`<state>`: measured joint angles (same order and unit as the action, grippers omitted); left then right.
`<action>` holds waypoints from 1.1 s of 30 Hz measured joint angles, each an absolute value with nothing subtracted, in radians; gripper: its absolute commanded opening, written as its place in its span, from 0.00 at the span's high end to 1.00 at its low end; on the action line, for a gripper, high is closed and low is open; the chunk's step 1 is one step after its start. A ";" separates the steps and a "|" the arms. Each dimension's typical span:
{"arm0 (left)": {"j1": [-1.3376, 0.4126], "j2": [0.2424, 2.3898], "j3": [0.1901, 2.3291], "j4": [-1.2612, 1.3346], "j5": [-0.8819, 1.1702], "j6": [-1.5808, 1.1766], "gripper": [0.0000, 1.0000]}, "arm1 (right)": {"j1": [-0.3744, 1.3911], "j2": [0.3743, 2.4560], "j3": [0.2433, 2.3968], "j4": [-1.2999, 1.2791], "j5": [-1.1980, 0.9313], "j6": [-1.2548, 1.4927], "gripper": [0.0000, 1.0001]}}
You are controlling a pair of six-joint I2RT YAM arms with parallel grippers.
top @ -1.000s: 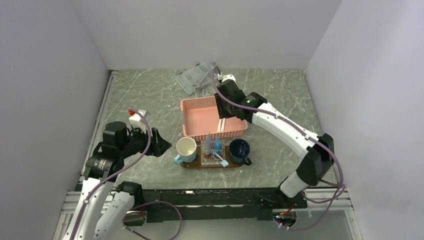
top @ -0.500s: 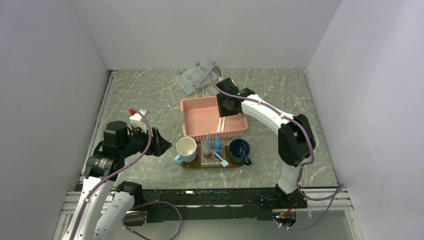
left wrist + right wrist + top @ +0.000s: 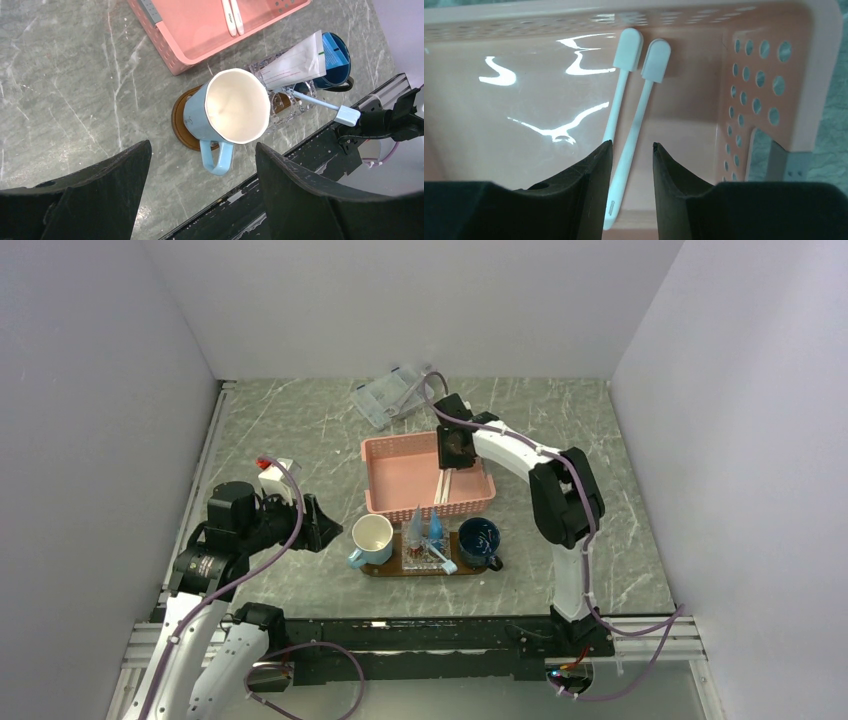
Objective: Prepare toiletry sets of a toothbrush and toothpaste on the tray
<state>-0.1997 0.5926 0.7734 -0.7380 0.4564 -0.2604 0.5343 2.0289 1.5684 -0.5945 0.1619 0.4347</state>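
The dark-brown oval tray (image 3: 388,568) lies at the front and carries a light-blue mug (image 3: 372,538), a clear glass (image 3: 420,553) and a dark-blue mug (image 3: 479,540). The pale toothpaste tube (image 3: 414,525) and the bright blue tube (image 3: 436,530) stand at the glass. A blue-handled toothbrush (image 3: 320,102) leans out of it. Two white toothbrushes (image 3: 644,100) lie in the pink basket (image 3: 400,475). My right gripper (image 3: 631,147) is open low in the basket, its jaws astride the right brush's handle. My left gripper (image 3: 202,147) is open and empty, left of the light-blue mug (image 3: 235,107).
A clear plastic box (image 3: 390,395) lies behind the basket at the back. The basket's wall (image 3: 774,90) stands close to the right of my right fingers. The table's black front rail (image 3: 310,165) runs just below the tray.
My right arm has folded its elbow in toward the basket and its gripper has come down over the two white toothbrushes. The left arm and the things on the tray have not moved.
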 measured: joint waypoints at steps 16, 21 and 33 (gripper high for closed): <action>-0.200 0.594 0.773 -0.738 0.440 -0.275 0.18 | 0.528 2.134 1.623 -0.578 0.185 0.459 0.65; -0.200 0.600 0.773 -0.738 0.439 -0.275 0.19 | 0.522 2.140 1.627 -0.572 0.209 0.473 0.68; -0.197 0.606 0.773 -0.738 0.439 -0.275 0.19 | 0.510 2.173 1.639 -0.556 0.215 0.498 0.77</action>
<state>-0.1967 0.6060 0.7731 -0.7380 0.4389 -0.2752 0.5102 2.1727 1.6390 -0.5556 0.2150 0.4984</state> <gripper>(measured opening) 0.816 0.283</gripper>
